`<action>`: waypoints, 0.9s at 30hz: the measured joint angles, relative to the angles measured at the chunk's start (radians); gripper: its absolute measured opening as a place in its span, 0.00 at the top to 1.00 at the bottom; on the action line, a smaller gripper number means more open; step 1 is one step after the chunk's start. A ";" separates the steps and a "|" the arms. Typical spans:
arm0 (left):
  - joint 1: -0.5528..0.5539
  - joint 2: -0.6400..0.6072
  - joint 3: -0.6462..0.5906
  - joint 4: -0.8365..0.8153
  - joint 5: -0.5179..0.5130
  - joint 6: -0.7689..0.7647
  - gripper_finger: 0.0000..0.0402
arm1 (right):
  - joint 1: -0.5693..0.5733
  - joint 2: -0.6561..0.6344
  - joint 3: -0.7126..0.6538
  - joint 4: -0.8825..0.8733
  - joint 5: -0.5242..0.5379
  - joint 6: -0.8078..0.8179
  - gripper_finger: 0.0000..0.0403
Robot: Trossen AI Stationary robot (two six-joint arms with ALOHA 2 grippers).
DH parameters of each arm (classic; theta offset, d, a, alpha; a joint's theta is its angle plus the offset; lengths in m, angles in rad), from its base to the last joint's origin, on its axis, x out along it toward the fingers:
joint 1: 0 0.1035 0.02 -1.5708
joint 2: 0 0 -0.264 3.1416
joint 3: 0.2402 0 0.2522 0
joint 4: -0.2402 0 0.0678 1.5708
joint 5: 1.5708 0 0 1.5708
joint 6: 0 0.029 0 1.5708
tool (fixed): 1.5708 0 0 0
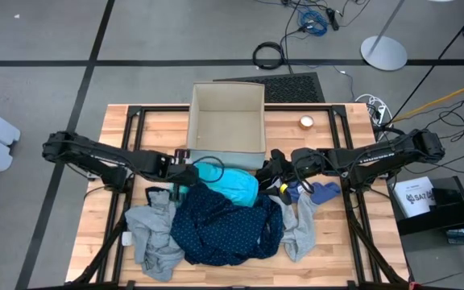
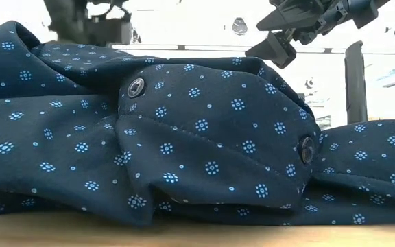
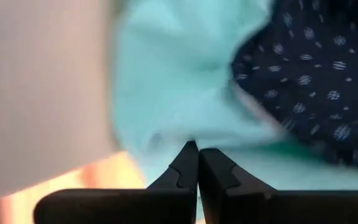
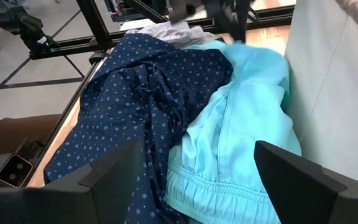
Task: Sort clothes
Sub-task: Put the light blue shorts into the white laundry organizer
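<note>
A bright turquoise garment (image 1: 230, 185) lies against the near wall of the beige box (image 1: 226, 129), partly on a navy dotted shirt (image 1: 224, 227) that fills the low view (image 2: 197, 137). Grey garments lie at the pile's left (image 1: 151, 234) and right (image 1: 300, 227), and a small blue piece (image 1: 322, 192) lies to the right. My left gripper (image 1: 193, 172) is shut at the turquoise garment's left edge. My right gripper (image 1: 269, 174) is open, its fingers standing apart on either side of the garment's right part (image 4: 229, 149), which has an elastic hem. My left gripper has its shut fingertips (image 3: 190, 155) on the turquoise garment's left edge (image 3: 185, 134), coming steeply down from the table's left. Creases in the cloth run toward the tips. One layer or several, I cannot tell. The garment lies on the pile and the table.
The open-topped box's rim (image 1: 190, 121) stands just behind both grippers. A small round object (image 1: 306, 122) lies at the far right of the table. Black frame rails (image 1: 135, 121) run along the table's sides. Bare wood shows at the near edge (image 1: 240, 274).
</note>
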 joint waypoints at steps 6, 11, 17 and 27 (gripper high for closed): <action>-0.003 -0.054 0.206 -0.085 -0.062 0.028 1.00 | 0.000 0.000 0.000 0.000 0.000 0.000 0.25; -0.011 -0.092 0.357 -0.082 -0.065 0.072 1.00 | 0.000 0.000 0.000 -0.002 -0.001 -0.002 0.25; -0.039 -0.107 0.549 -0.015 -0.064 0.126 1.00 | 0.000 -0.008 0.000 -0.006 -0.012 -0.004 0.25; -0.061 -0.107 0.758 0.128 -0.054 0.149 1.00 | 0.034 -0.146 0.001 0.050 -0.011 -0.007 0.25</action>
